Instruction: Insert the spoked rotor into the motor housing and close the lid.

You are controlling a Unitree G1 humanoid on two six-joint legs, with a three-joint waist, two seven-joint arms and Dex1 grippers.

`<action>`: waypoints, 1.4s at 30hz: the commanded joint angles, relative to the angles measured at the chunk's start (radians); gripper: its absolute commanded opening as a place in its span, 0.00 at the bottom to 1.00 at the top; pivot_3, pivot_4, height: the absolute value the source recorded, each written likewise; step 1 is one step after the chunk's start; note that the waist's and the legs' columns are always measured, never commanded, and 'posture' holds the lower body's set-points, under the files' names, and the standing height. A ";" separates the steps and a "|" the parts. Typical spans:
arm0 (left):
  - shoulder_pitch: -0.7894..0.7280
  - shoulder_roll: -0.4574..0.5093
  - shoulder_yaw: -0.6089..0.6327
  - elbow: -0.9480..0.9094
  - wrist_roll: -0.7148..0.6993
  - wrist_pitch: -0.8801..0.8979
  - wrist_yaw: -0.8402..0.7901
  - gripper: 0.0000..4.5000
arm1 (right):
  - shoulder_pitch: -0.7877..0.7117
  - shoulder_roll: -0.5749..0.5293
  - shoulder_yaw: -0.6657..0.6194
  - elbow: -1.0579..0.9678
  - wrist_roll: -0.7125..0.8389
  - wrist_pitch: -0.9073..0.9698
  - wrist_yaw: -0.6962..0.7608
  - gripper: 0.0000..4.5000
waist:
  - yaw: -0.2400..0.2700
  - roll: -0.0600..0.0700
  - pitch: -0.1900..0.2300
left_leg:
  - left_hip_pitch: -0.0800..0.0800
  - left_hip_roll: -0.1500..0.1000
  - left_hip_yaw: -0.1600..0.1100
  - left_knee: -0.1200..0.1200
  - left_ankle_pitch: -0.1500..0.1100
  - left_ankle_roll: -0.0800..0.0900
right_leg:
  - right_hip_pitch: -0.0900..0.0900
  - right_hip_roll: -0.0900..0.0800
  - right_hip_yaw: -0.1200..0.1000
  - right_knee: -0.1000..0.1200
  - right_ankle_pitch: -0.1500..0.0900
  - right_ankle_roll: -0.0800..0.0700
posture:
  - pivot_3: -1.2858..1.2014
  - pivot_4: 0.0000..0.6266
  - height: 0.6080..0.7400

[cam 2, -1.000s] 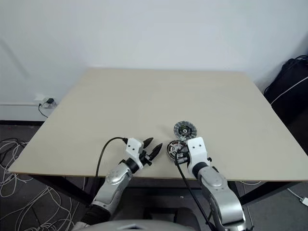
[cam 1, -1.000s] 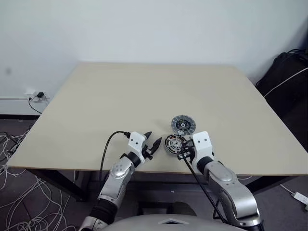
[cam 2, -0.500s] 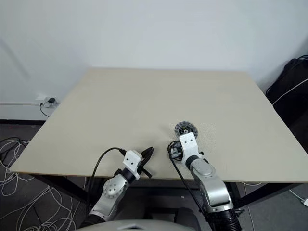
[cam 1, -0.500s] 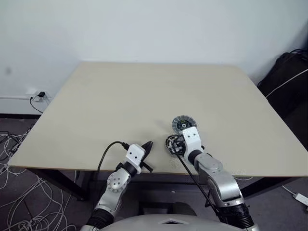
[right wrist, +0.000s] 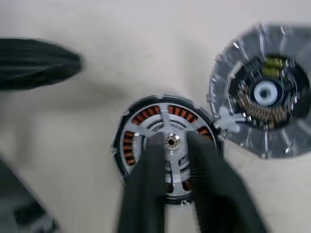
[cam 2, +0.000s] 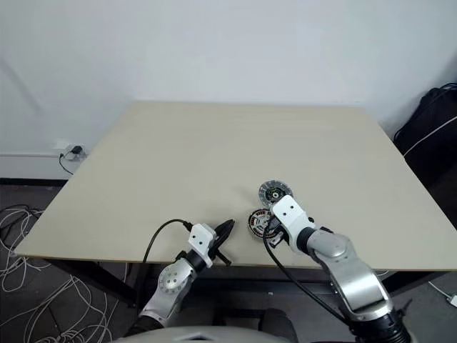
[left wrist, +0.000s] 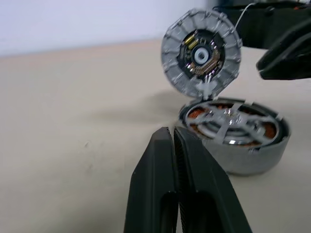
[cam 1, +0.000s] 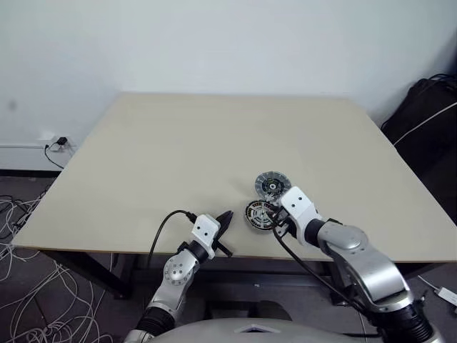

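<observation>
Pale beige worktop (cam 1: 178,150) fills the scene, set against a white wall (cam 1: 214,43), with loose cables (cam 1: 28,300) on the floor at my left and a black bag (cam 1: 428,114) at my right. Near the front edge sits the housing (right wrist: 167,148), its copper windings ringing a silvery centre, and the rotor (left wrist: 228,121) lies seated in it, spokes crossing the windings. The lid (left wrist: 200,53) stands tilted up at the housing's far rim, its ribbed face with the dark centre up. My right gripper (right wrist: 172,160) hangs directly over the rotor's hub, jaws slightly apart with a narrow gap and nothing between them. My left gripper (left wrist: 174,145) rests low over the worktop just left of the housing, pointing toward it, jaws pressed together and empty; its black fingers (cam 1: 223,221) stand apart from the housing.
</observation>
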 commanded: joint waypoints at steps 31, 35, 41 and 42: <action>0.042 -0.036 -0.020 -0.144 -0.063 0.077 -0.076 0.03 | -0.260 -0.148 0.297 0.301 -0.152 -0.090 0.286 0.15 | 0.001 -0.004 0.002 | -0.003 0.000 0.000 0.011 -0.003 0.005 | 0.003 -0.004 -0.004 0.001 0.002 0.004 | 0.52 0.00 1.00; 0.048 -0.037 -0.025 -0.156 -0.068 0.090 -0.075 0.03 | -0.249 -0.150 0.288 0.290 -0.157 -0.087 0.292 0.03 | 0.002 -0.003 0.002 | -0.003 0.000 0.000 0.011 -0.003 0.005 | 0.003 -0.004 -0.004 0.001 0.003 0.004 | 0.52 0.00 1.00; 0.051 -0.039 -0.028 -0.167 -0.073 0.105 -0.075 0.03 | -0.223 -0.155 0.267 0.264 -0.146 -0.051 0.287 0.02 | 0.004 -0.003 0.002 | -0.003 0.000 0.000 0.012 -0.003 0.005 | 0.003 -0.004 -0.004 0.001 0.003 0.004 | 0.52 0.00 1.00; 0.051 -0.039 -0.028 -0.167 -0.073 0.107 -0.075 0.03 | -0.217 -0.152 0.260 0.259 -0.142 -0.030 0.280 0.02 | 0.006 -0.003 0.002 | -0.003 0.000 0.000 0.012 -0.003 0.005 | 0.003 -0.004 -0.004 0.001 0.003 0.004 | 0.52 0.00 1.00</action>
